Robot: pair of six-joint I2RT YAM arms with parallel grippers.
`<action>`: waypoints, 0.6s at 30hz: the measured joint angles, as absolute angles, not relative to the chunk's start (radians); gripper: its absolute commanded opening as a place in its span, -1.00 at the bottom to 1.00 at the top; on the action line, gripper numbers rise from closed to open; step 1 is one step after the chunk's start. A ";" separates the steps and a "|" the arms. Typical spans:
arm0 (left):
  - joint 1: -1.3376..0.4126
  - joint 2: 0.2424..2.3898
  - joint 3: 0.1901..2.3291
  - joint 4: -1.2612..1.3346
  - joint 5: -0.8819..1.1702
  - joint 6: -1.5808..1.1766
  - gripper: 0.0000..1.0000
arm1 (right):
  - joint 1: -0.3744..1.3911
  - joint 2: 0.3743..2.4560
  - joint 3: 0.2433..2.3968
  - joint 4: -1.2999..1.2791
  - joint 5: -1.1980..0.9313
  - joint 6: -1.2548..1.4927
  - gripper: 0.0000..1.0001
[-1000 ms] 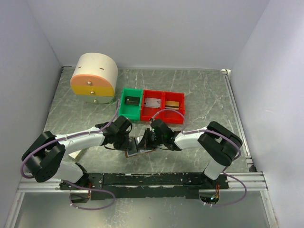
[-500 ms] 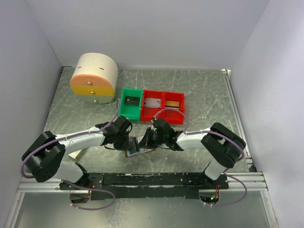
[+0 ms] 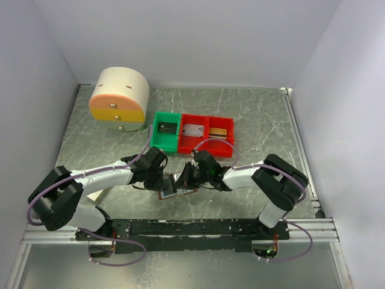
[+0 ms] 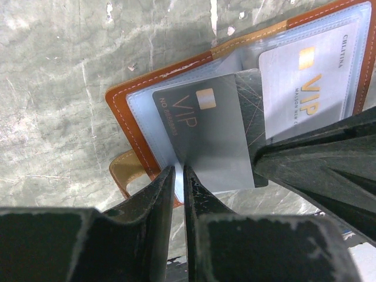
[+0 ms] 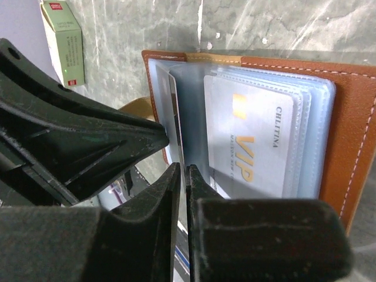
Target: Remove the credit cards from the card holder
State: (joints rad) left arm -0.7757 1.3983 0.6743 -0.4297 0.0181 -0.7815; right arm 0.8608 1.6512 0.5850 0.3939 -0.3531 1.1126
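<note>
Left pincer [image 4: 179, 176] clamps the near edge of the open brown leather card holder [image 5: 352, 129]. Right pincer [image 5: 183, 176], closed, nips a grey VIP card [image 4: 205, 141] partly out of its sleeve. The right wrist view shows a pale-green box [image 5: 63, 41] beside the holder. Both arms reach low, meeting at the front middle of the marbled grey surface [image 3: 258, 120].

Flat brown leather-look card holder [image 4: 126, 106] was smooth, pale-stitched; its inner sleeves looked clear glossy plastic. Dark grey card [image 4: 205, 141] showed satin plastic. Grey marbled tabletop [image 4: 53, 88] was dull, scuffed. Left gripper [image 4: 178, 170] fingers [image 4: 154, 200] looked matt black, grainy.
</note>
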 measured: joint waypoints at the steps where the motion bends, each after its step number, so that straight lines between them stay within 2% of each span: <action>1: -0.776 1.398 0.674 -0.430 0.018 -0.781 -0.53 | 0.861 1.660 0.585 0.402 -0.356 1.117 -0.74; 6: -0.776 1.398 0.674 -0.430 0.018 -0.781 -0.53 | 0.860 1.694 0.585 0.446 -0.368 1.143 -0.75; 11: -0.776 1.398 0.674 -0.430 0.018 -0.781 -0.54 | 0.860 1.700 0.585 0.459 -0.367 1.152 -0.92; 18: -0.776 1.398 0.674 -0.429 0.018 -0.781 -0.54 | 0.859 1.660 0.577 0.429 -0.334 1.150 -0.94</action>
